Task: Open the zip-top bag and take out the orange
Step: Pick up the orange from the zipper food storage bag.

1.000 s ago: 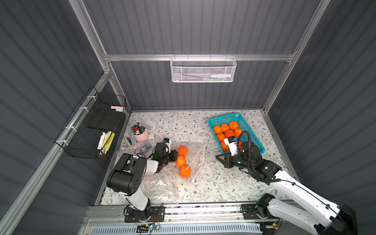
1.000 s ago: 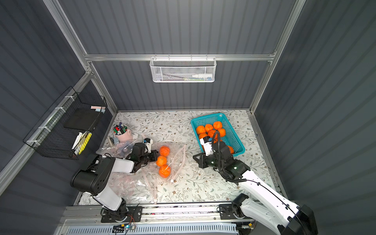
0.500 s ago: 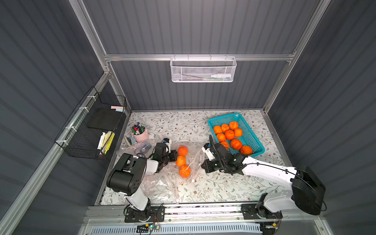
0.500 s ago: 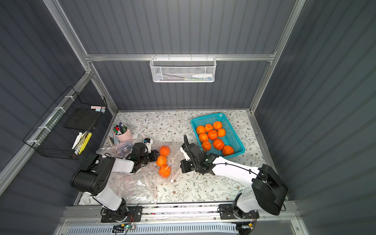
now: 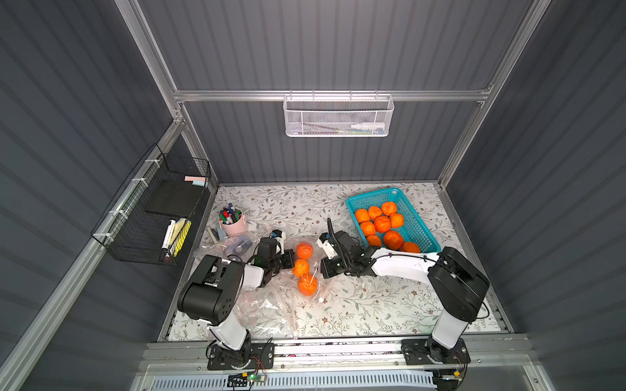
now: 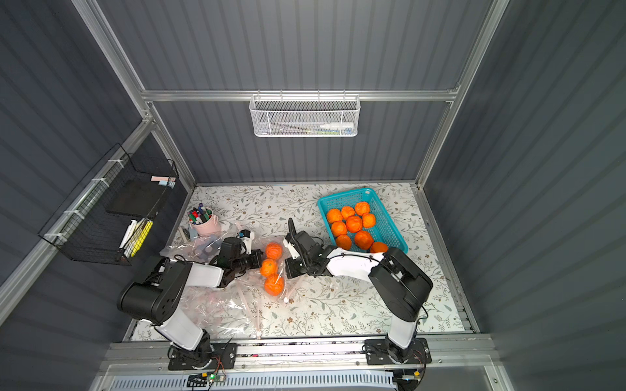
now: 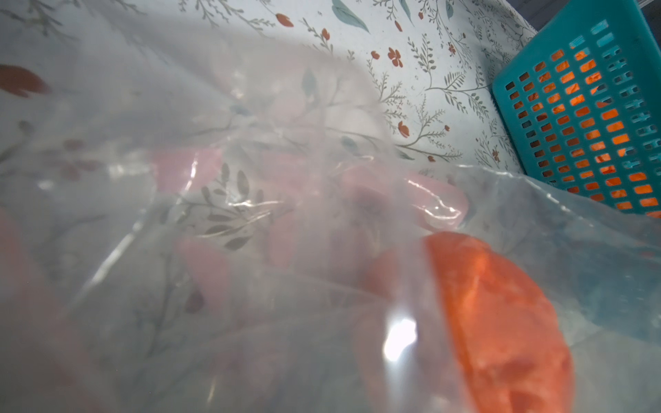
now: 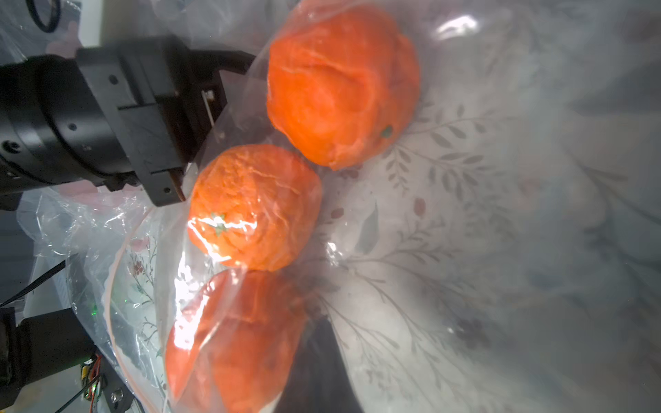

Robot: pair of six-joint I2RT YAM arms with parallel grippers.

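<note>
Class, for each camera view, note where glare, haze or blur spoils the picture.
Left wrist view: the zip-top bag film lies close over the lens, hazing most of it, with one white glare spot; the orange is soft, the teal basket crisper. Right wrist view: glare streaks cross the middle orange; the floral mat beyond is fogged. Both top views: even light, sharp, film barely visible.

Evenly lit; glare on zip-top bag (image 8: 250, 221); blur
</note>
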